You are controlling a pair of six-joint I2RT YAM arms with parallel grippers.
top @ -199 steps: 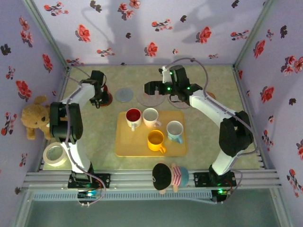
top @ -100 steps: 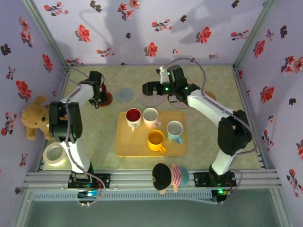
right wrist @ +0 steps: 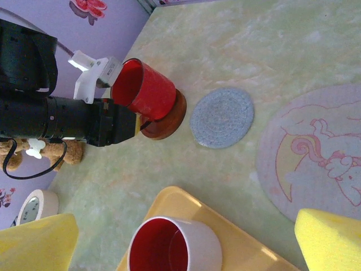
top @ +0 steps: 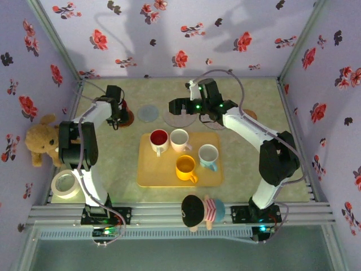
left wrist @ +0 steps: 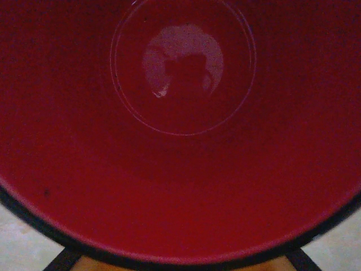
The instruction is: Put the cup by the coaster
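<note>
Where the far-left corner of the table (top: 113,164) lies, item one: the red cup (right wrist: 148,93), upright with its mouth facing up and its base on the brown coaster (right wrist: 169,118). The base sits flat on the coaster. In the left wrist view the cup's dark red inside takes up nearly the whole view.

- Left gripper (right wrist: 131,121): black, at the upright cup's side, jaws closed on the cup.
- Grey coaster (right wrist: 221,117): round, just right of the brown one, apart from it, nothing on it.
- Round mat (right wrist: 316,164): pale, with a pink unicorn print, right of the grey coaster.
- Right gripper (top: 176,105): above the near edge of the round mat. Its yellow pads (right wrist: 34,243) are spread wide, with nothing between them.
- Yellow tray (top: 152,169): mid-table, nearer than the coasters. It holds four upright cups: white with red inside (top: 158,139), pale pink (top: 180,138), light blue (top: 208,154) and yellow (top: 186,167).
- Teddy bear (top: 42,141): against the left wall.
- Tape roll (top: 65,184): near-left corner.
- Doll (top: 200,210): dark hair, striped top, lying on the front rail between the arm bases.
</note>
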